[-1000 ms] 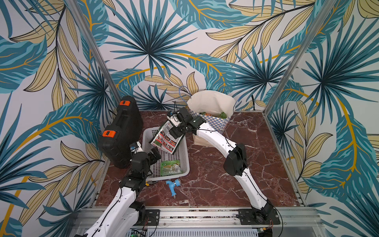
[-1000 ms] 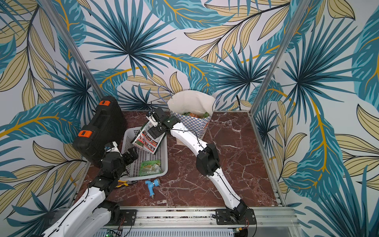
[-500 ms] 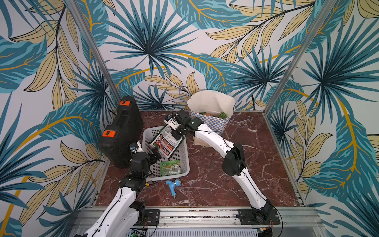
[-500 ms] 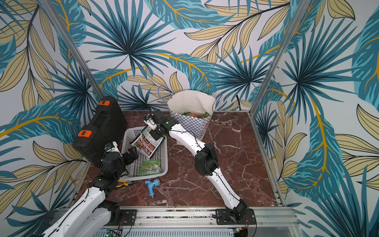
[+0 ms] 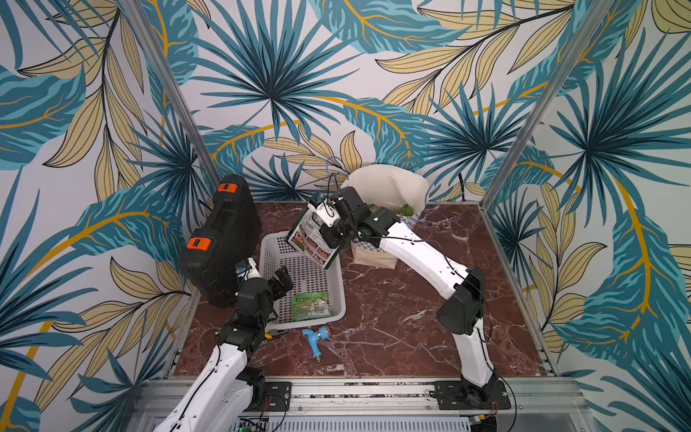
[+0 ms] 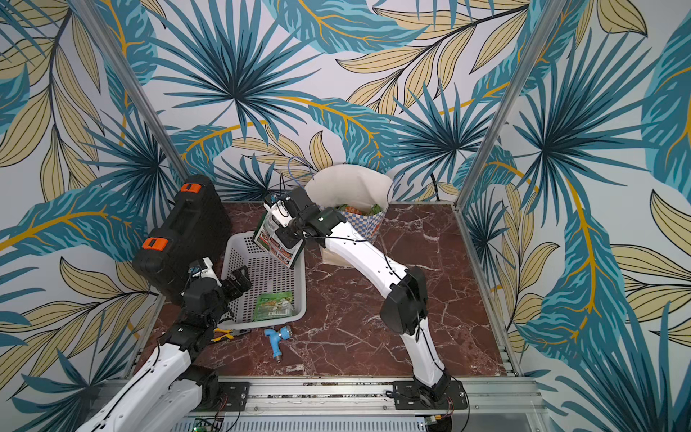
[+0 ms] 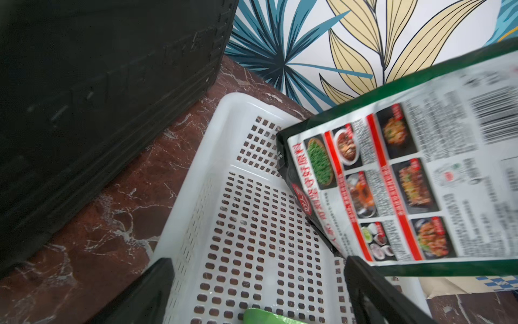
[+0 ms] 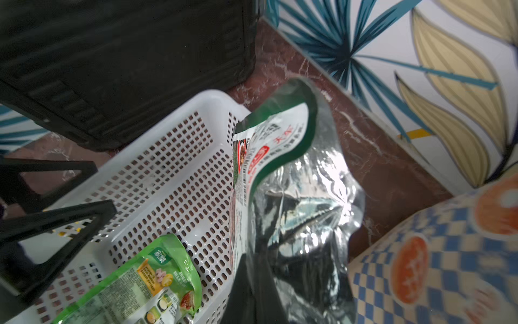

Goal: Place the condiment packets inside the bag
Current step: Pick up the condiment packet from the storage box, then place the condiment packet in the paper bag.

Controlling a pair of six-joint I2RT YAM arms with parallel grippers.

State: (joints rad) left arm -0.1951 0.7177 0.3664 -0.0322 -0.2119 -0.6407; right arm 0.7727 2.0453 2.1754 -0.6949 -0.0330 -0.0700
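– Foil-backed packet point(image 5: 303, 243), both top views: where is it?
– Aloft over the far end of the white basket point(image 5: 339, 295), pinched at one edge by the right gripper point(image 5: 331, 241), jaws clamped on it. It hangs just left of the bag point(image 5: 385, 187), which stands at the far edge; more packets point(image 6: 357, 209) show inside in a top view. One green packet point(image 5: 310, 306) lies at the basket's near end. Left gripper point(image 5: 281, 285) hovers over the basket, jaws wide, empty.
– Left wrist view?
– Printed face hangs tilted, thin as a sheet: judged light and limp.
– Right wrist view?
– Silver film creases and curls past the grip: judged slippery, so a pinch on the sealed edge seems soundest. Checkered bag wall sits close beside it.
– Surface, room?
– Smooth red-brown marble tabletop point(image 5: 392, 299); black case point(image 5: 220, 239) left, blue tap fitting point(image 5: 316, 338) near. Leaf-papered walls point(image 5: 336, 74) close on three sides.
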